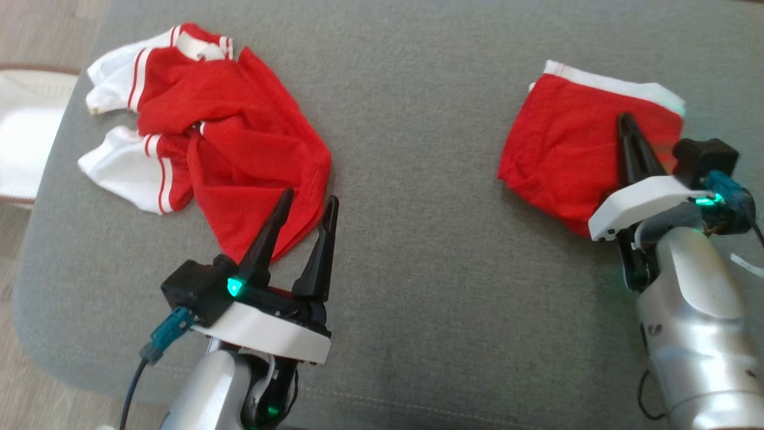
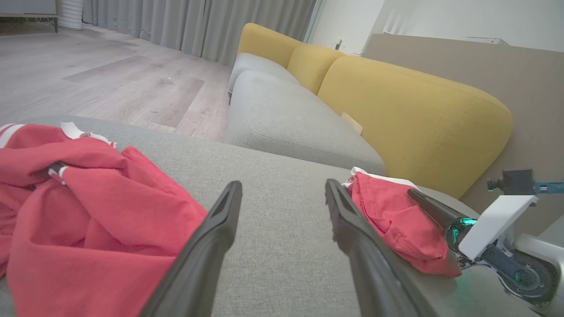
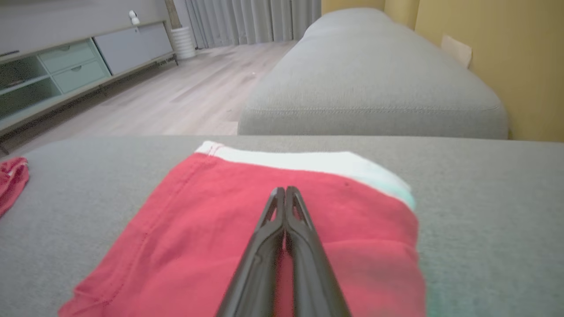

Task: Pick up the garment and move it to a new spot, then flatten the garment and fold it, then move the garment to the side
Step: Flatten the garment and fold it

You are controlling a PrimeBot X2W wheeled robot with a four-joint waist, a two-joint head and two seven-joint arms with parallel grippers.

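left gripper [image 1: 311, 194], apart, by crumpled shirt [image 1: 239, 137]: light, limp, likely best pinched at hem. right gripper [image 1: 625, 117], together, over folded shorts [image 1: 555, 149].

— What's underneath it all?
— A grey cushion [image 1: 418, 251], wide, with rounded corners. There's wooden floor [image 2: 110, 83] past its edge.
— And behind it?
— A sofa seat [image 2: 286, 119], also grey, just beyond the cushion, with yellow backrests [image 2: 410, 119] along one side. A small pale tag [image 2: 351, 123] sits where the seat meets a backrest.
— Anything further off?
— Grey curtains [image 2: 198, 22] hanging down to the floor, and a low cabinet [image 3: 66, 66] with drawers against the wall
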